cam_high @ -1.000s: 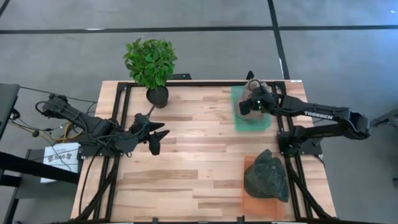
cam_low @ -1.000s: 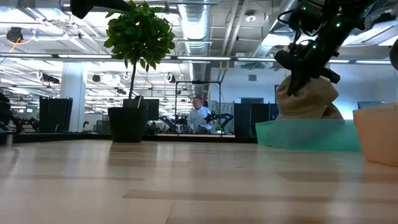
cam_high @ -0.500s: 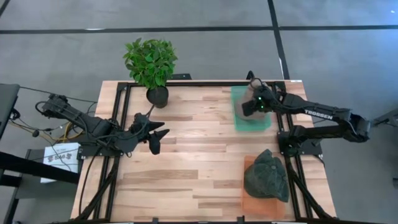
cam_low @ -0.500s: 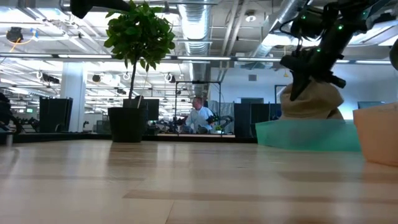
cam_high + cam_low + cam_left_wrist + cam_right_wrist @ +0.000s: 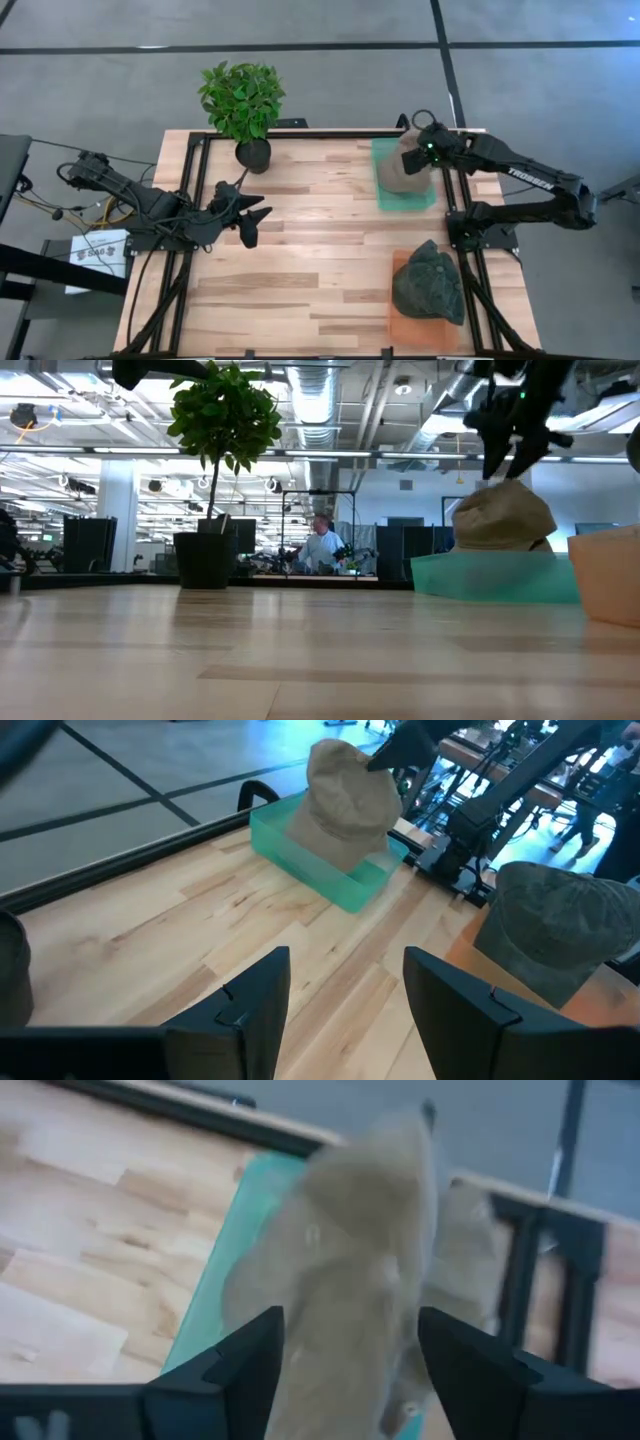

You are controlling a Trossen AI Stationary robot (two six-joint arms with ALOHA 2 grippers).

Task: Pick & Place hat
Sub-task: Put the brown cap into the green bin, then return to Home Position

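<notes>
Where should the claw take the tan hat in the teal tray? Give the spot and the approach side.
Grip the tan hat at the top of its crown, coming straight down. It sits domed in the teal tray, whose walls hide its lower edge in the low view, so only the crown stands clear. The right claw already hangs open just above it; the left claw waits at mid-table.

"TROSSEN" lettering on right arm; print on paper sheet beside table illegible.
</notes>
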